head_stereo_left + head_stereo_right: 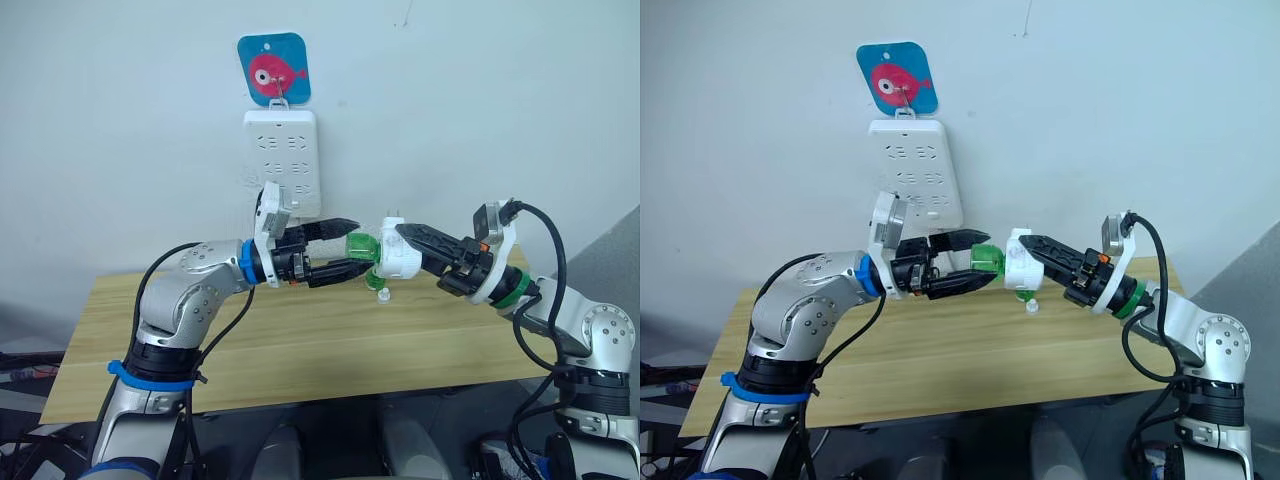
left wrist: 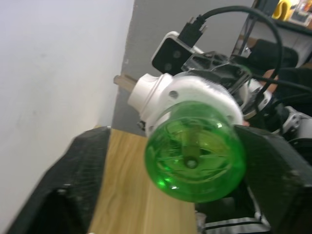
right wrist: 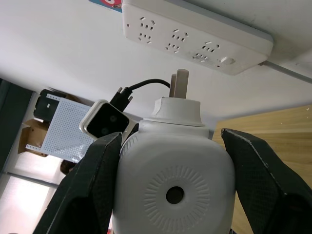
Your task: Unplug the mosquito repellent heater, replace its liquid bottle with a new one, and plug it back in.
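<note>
You're working under bright, even room light — the pale wall (image 1: 480,110) shows no hard shadows. In the left wrist view the translucent green round bottle (image 2: 195,158) glows, with a small glare spot near 8 o'clock on it; the black carbon-weave fingers (image 2: 58,190) sit soft and out of focus. The right wrist view's white rounded plastic heater (image 3: 173,180) stays fairly sharp — its edges look bowed.

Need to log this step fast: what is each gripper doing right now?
Left gripper: fingers around the green bottle, which sits in the heater; open, not gripping it.
Right gripper: closed on the white heater, unplugged.
</note>
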